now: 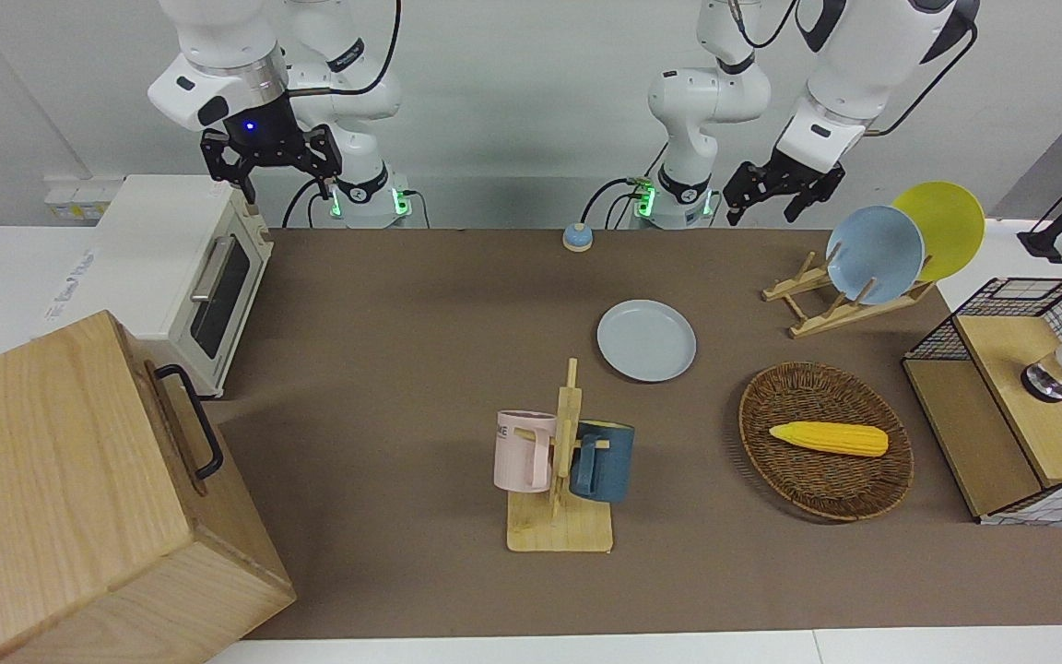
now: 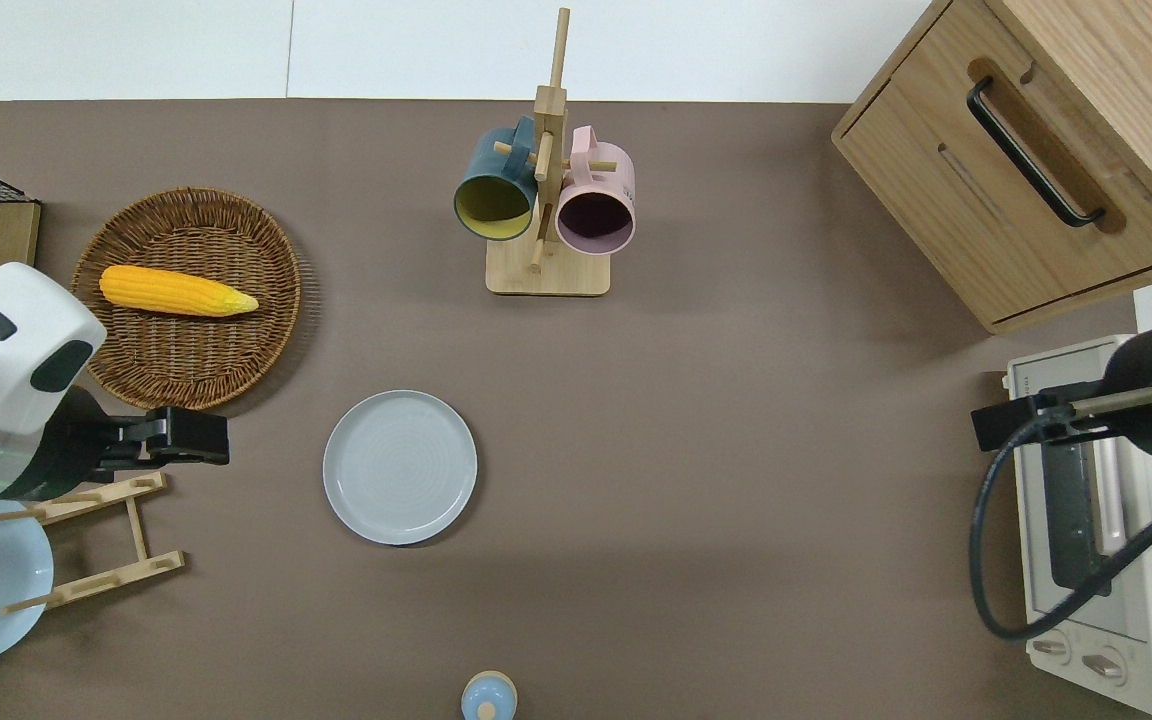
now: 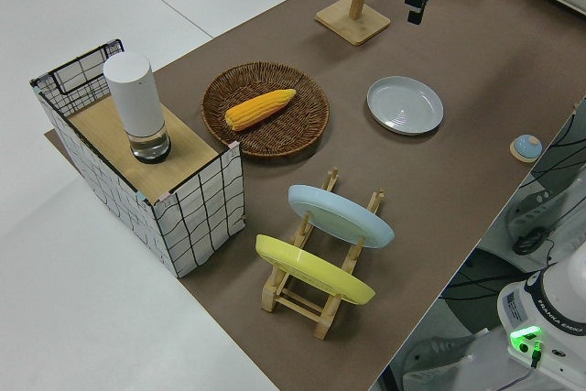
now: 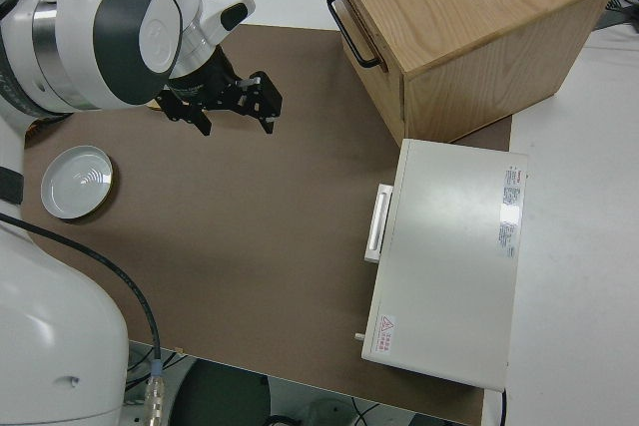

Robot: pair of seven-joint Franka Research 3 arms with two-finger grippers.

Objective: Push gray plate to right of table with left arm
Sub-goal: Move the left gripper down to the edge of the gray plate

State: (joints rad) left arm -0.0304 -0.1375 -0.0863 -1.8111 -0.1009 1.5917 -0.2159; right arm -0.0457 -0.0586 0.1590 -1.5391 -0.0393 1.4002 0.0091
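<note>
Left claw (image 2: 198, 450) hangs released beside the gray plate (image 2: 400, 467); right arm parked

Front faces robots; overhead looks down; both share table (image 1: 420, 304).

Robotics lab, mock kitchen setup: two bench-mounted arms at a brown-covered table (image 1: 383, 304), bare white walls, toaster oven (image 1: 182, 277), mug rack (image 1: 563, 461), dish rack (image 1: 840, 300).

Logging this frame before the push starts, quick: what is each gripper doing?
Left gripper: up in the air, holding nothing, fingers open.
Right gripper: open, empty, arm parked.
</note>
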